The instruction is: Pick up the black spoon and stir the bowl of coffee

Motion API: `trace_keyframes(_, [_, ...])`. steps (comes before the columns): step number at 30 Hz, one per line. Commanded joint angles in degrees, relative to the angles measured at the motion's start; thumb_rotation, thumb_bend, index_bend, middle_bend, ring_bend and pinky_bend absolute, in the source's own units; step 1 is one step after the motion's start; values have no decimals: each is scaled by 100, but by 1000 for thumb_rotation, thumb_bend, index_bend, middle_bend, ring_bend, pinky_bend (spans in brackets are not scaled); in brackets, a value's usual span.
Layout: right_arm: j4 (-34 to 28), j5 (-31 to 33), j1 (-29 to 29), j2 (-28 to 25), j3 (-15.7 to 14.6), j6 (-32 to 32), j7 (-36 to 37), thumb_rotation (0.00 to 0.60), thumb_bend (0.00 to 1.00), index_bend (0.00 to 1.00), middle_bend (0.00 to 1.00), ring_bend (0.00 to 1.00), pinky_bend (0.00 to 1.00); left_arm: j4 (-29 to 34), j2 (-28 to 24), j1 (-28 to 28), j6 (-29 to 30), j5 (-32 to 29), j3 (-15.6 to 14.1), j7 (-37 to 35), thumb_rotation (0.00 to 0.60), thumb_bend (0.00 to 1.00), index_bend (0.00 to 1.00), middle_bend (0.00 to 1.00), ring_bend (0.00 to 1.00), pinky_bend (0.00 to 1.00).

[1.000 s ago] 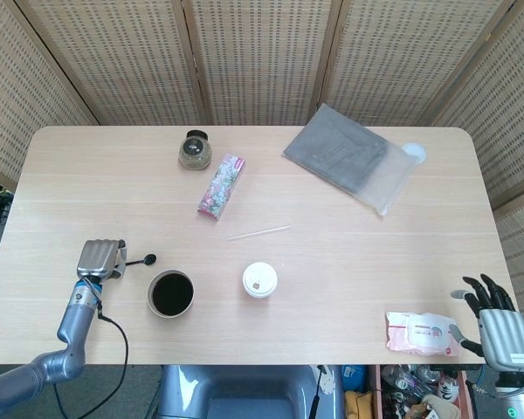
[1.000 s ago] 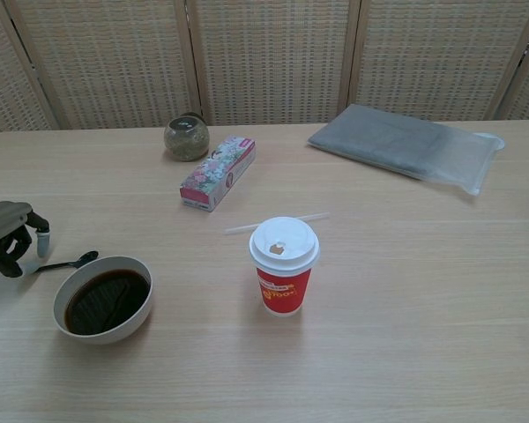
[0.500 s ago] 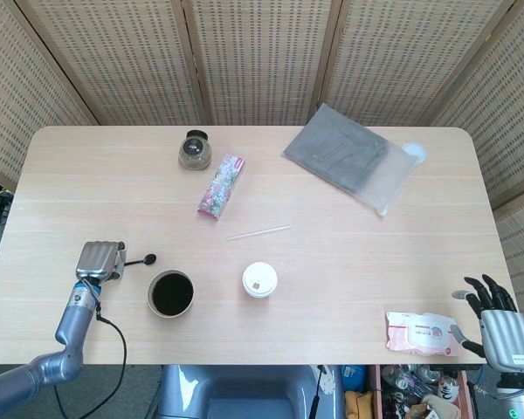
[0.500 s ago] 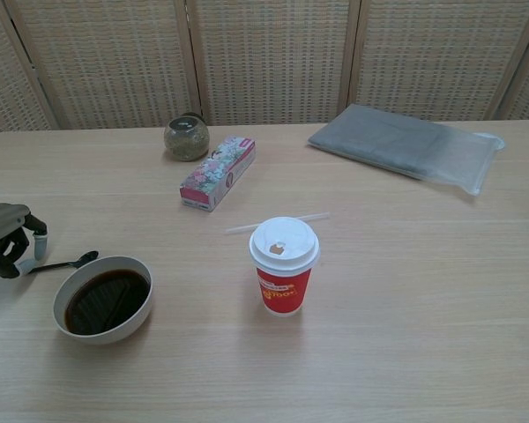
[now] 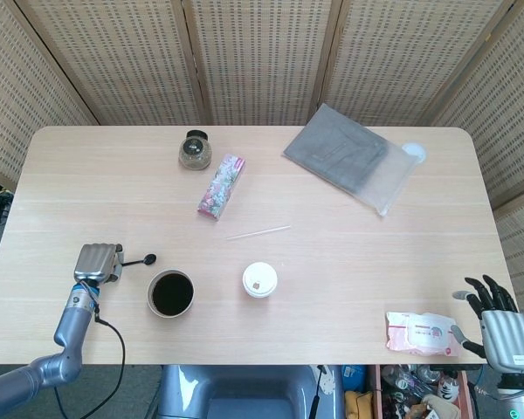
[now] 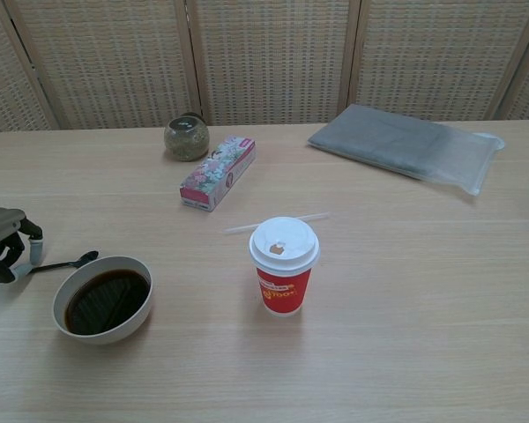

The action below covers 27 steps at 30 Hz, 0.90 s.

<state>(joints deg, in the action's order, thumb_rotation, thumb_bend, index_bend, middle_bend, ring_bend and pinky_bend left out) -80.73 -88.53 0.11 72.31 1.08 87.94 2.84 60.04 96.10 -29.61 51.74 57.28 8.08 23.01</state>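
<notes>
The black spoon (image 5: 141, 259) lies flat on the table, its bowl end pointing right, just left of and behind the white bowl of coffee (image 5: 171, 293). In the chest view the spoon (image 6: 69, 263) sits beside the bowl (image 6: 103, 299). My left hand (image 5: 99, 261) hovers at the handle's left end with its fingers curved downward; in the chest view the left hand (image 6: 3, 239) shows a gap between thumb and fingers, one fingertip close to the handle tip. The spoon is not lifted. My right hand (image 5: 496, 316) stays off the table's near right corner, fingers spread, holding nothing.
A red paper cup with a white lid (image 6: 284, 264) stands right of the bowl. A straw (image 5: 258, 232), a flowered box (image 5: 221, 186), a small jar (image 5: 195, 149) and a grey pouch (image 5: 349, 157) lie farther back. A tissue pack (image 5: 422, 332) sits near the right hand.
My left hand has drawn back slightly toward the table's near left edge. The spoon has stayed where it was. The right hand has not moved.
</notes>
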Motion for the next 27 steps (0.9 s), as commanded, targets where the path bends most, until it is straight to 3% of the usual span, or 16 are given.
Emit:
trace_keyframes(1, [1,5,-2,1,-5,-11,-2,600,383,368,272,108,192,1,1,-3,4,7,-3,-3,600,451,524,787,732,698])
trace_keyframes(27, [-23,9,-27,-24,0,12,-13,600,383,368,276,108,192,26,18,-29,-47,-28,-35,-3,600,440,480,786,732,698])
